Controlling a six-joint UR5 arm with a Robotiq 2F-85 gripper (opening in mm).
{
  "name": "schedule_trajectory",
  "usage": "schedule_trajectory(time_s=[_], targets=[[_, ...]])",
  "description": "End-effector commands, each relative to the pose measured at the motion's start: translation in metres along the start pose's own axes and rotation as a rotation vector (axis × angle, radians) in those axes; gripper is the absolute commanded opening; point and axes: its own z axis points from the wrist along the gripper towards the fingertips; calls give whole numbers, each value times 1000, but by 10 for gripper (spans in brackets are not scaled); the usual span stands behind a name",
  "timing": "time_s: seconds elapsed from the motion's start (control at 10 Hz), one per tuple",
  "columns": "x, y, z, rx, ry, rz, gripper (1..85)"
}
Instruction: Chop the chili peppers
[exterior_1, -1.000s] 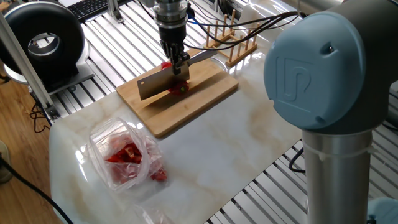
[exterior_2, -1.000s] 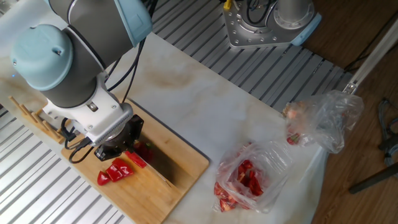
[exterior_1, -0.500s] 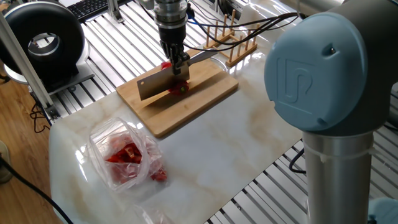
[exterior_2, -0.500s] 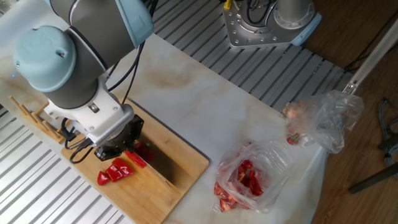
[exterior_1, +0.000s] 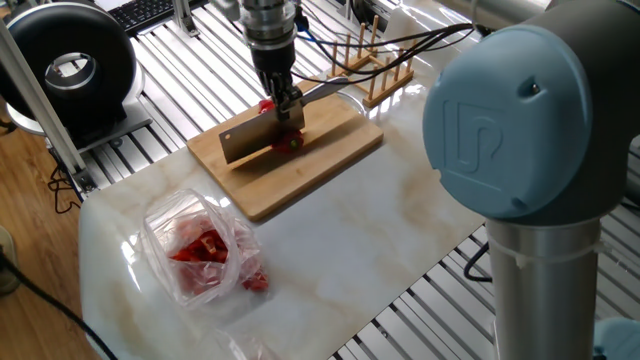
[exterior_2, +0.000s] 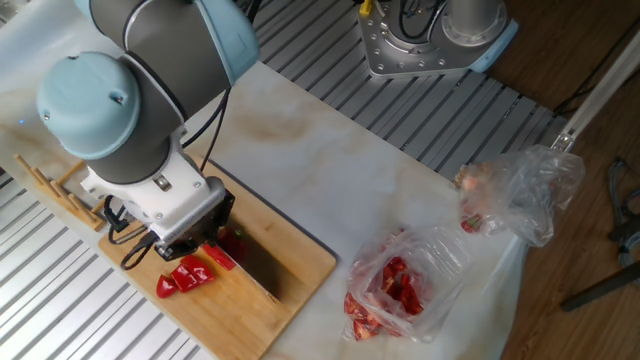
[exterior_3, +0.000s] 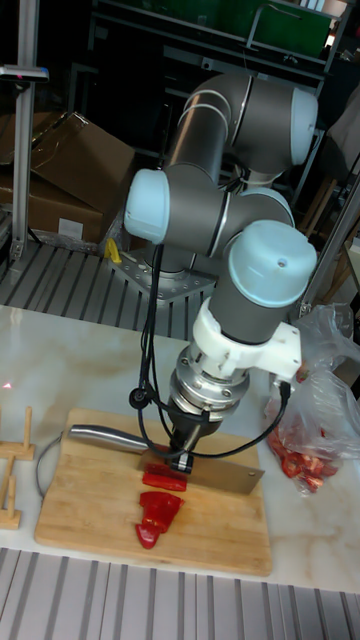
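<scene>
Red chili peppers (exterior_3: 158, 516) lie in pieces on the wooden cutting board (exterior_3: 80, 500). More chili pieces (exterior_2: 186, 277) show beside the blade, and a chili piece (exterior_1: 291, 143) lies right under the knife. My gripper (exterior_3: 186, 452) points straight down over the board and is shut on a cleaver-like knife (exterior_3: 226, 478). The knife blade (exterior_1: 250, 137) stands on edge across the board, low against the chili. In the other fixed view my gripper (exterior_2: 196, 240) hides part of the chili.
A see-through plastic bag (exterior_1: 200, 250) with red pieces lies on the marble table, off the board; the same bag (exterior_2: 400, 285) sits right of the board. A wooden rack (exterior_1: 375, 60) stands behind the board. A second crumpled bag (exterior_2: 520, 190) lies near the table edge.
The arm's upper links have shifted slightly sideways. The knife, the gripper's hold and the chili pieces look the same.
</scene>
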Motion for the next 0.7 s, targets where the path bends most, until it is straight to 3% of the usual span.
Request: schedule_trajectory(time_s=[0.0, 0.2, 0.6], targets=[[-13, 3, -2, 7, 12, 15, 13], [-24, 7, 3, 10, -4, 24, 13], [-17, 3, 0, 7, -12, 0, 13]])
